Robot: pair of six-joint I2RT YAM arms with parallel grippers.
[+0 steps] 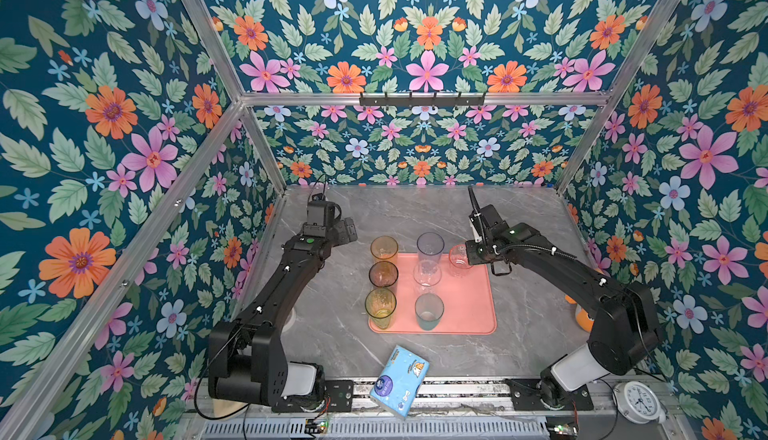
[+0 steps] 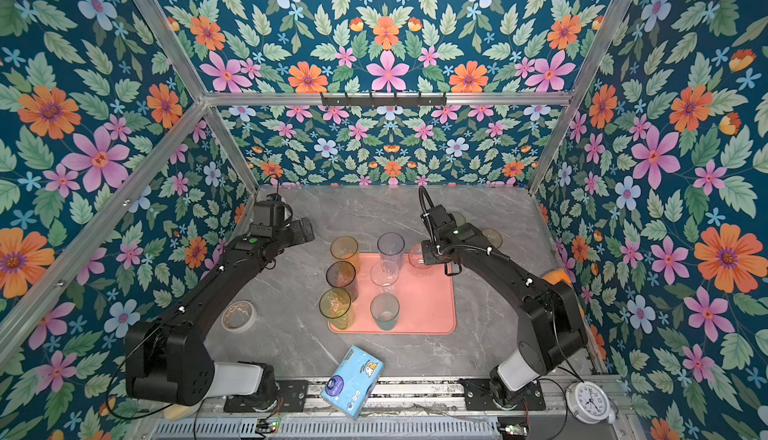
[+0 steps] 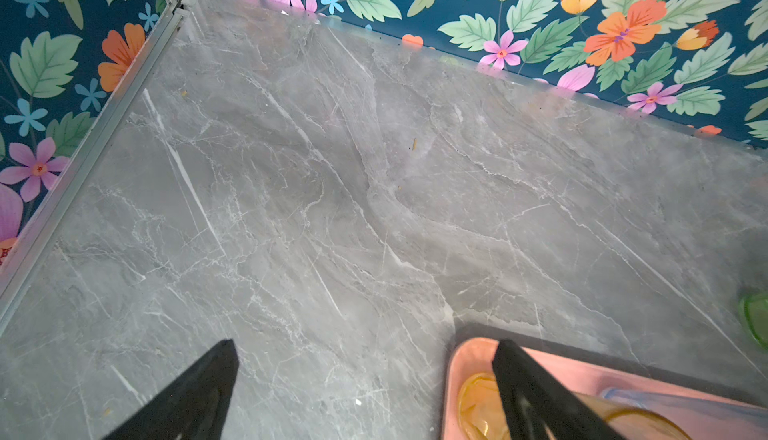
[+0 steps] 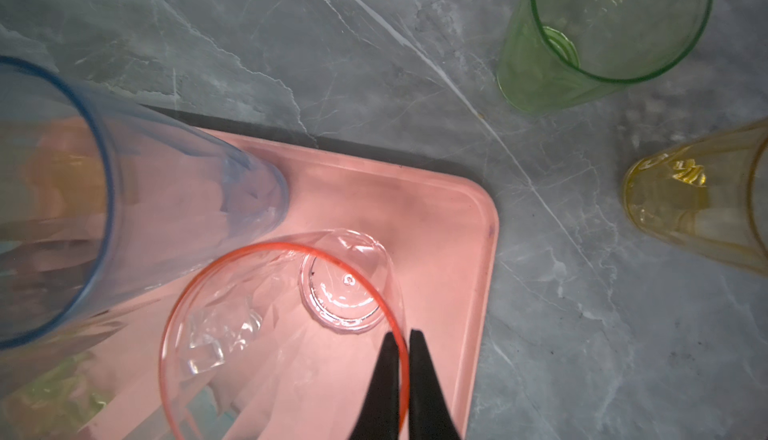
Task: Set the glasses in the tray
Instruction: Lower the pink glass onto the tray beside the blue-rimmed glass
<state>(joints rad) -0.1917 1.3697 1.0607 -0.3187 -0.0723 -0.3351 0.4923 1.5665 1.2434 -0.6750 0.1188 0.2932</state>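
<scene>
right tool clenched on rim of pink tumbler over tray corner, left tool released, idle; next: probably seat it flat, let go.

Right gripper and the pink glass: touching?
Touching. The right wrist view shows the right gripper shut on the pink glass, one finger inside its rim, one outside, with no gap.

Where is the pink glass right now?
In both top views the pink glass is right of centre, at the far right corner of the tray, beside the tall blue glass, its rim pinched by the right tool.
</scene>
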